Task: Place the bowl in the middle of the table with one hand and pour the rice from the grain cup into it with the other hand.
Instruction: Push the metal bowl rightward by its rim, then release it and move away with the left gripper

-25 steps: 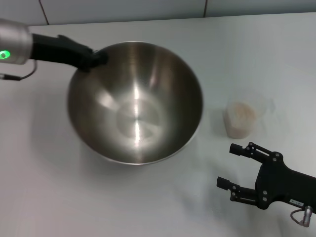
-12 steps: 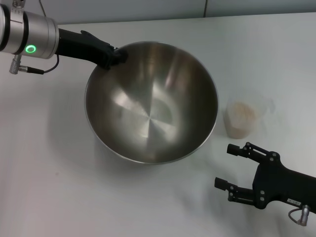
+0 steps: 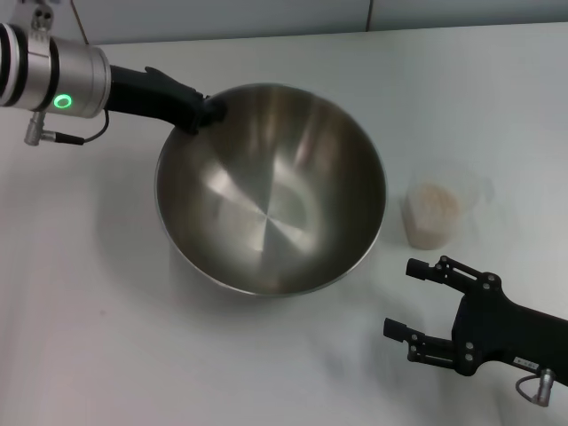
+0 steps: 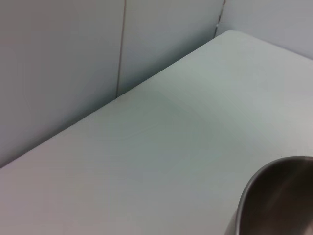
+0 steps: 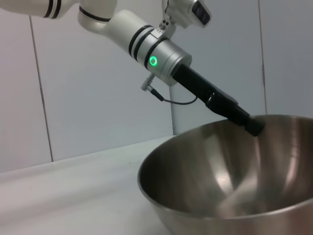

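Left pincer [image 3: 206, 110] is clamped on the far-left rim of the bowl [image 3: 271, 191]. The bowl looks tipped, rim higher on the pincer side. It sits on the worktop [image 3: 106, 337], roughly mid-worktop. The bowl is empty: bare steel inside, no grains.

Grain cup [image 3: 433, 213] stands upright just right of the bowl, apart from it, and holds rice [image 3: 435, 201] to well below the lip.

Right pincer [image 3: 411, 298] is on the near side of the cup, fingers spread wide, nothing in them. The gap faces left toward the bowl's near edge, not toward the cup.

Key relation: the cup lies straight beyond the right pincer and is much nearer to it than to the left arm. My read: bowl placement is nearly done, and the right arm takes the cup next. The cup is light and translucent, so it could tip easily on contact.
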